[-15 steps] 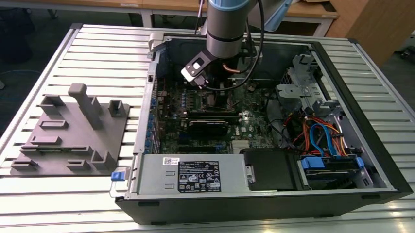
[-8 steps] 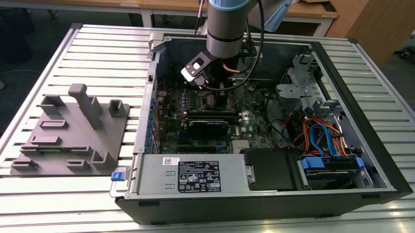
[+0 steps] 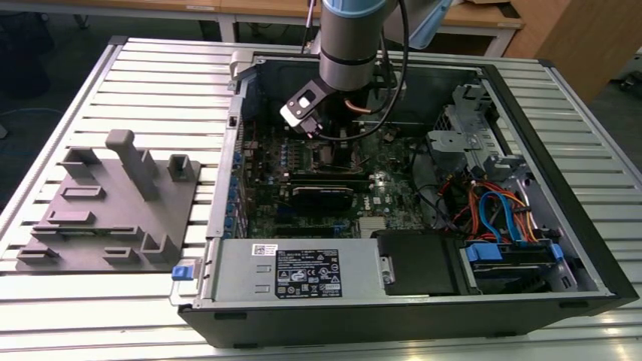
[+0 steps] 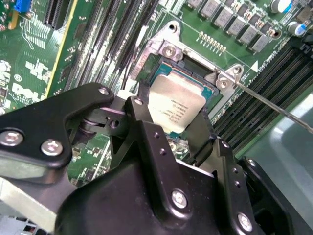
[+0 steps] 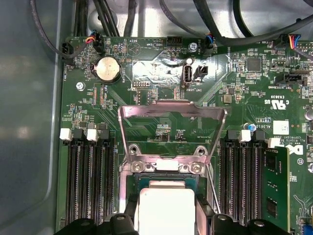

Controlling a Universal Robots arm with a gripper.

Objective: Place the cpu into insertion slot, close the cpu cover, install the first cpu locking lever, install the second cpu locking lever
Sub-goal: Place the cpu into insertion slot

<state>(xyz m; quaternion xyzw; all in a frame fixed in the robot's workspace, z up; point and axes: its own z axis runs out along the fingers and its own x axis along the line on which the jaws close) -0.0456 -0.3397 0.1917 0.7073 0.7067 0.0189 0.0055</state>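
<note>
Gripper (image 4: 171, 116): nearest item in my second wrist view. Its black fingers (image 4: 145, 131) press on two opposite edges of the chip, so I log it as clamped on the cpu.
Cpu (image 4: 177, 105): silver-grey top facing up, held between the fingers directly over the insertion slot. I cannot tell whether it is fully seated. It also shows in the first wrist view (image 5: 165, 211).
Insertion slot (image 4: 188, 78): dark socket edge and silvery rim showing just beyond the chip.
Cpu cover (image 5: 172, 109): swung open and standing up from its hinge at the socket's edge. I see green board through its cut-out.
Locking lever (image 4: 274, 105): thin metal rod running out from a socket corner across the memory slots.
Memory slots (image 5: 90, 186): long black rows flanking the socket on both sides.

Exterior view, from its left to its right:
Table (image 3: 150, 75): pale slatted top carrying everything I list.
Fixture plate (image 3: 101, 218): grey moulded block with upright posts, well apart from the gripper.
Computer case (image 3: 231, 226): open side up, motherboard exposed.
Power supply (image 3: 291, 274): grey box along the near edge of the case.
Arm (image 3: 351, 45): reaches down into the case above the socket area.
Cables (image 3: 497, 214): blue and orange bundle beside the drive bay.
</note>
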